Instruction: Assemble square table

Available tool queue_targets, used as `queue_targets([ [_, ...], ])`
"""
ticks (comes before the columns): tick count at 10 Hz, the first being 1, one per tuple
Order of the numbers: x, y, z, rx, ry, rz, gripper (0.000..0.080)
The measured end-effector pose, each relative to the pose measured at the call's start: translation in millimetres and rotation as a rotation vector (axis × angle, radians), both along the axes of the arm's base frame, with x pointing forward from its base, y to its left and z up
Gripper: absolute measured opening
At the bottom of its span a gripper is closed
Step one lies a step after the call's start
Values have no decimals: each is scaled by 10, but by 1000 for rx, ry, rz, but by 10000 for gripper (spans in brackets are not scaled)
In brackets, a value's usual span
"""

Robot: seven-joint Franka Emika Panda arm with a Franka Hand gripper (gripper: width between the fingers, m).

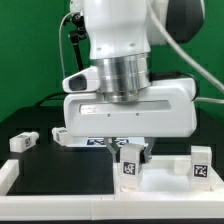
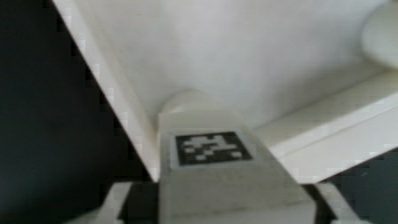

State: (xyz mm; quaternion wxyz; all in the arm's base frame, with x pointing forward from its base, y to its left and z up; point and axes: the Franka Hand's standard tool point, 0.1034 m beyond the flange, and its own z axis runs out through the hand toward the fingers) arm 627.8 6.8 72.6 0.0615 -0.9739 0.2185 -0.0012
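A white table leg with a black-and-white tag stands between my gripper's fingers, on a corner of the square table top, whose white edge shows behind the hand. In the wrist view the same leg fills the space between the two fingers, which press on its sides. The table top lies beyond it with its raised rim. The gripper is shut on the leg.
Another tagged leg stands to the exterior view's right, with a white piece lying beside it. Two more legs lie at the left. The low white border rail runs along the front.
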Motion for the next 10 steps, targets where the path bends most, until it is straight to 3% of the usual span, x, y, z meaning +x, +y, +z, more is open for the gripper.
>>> queue_targets([
  [2,-1,-4,-2,10,17,-145,298],
  [4,-29,-5,4,52,83,-633,297],
  [6,-23,-23,-21,138,131,-899,293],
  [10,-33,15,-27,136,123,-916,293],
])
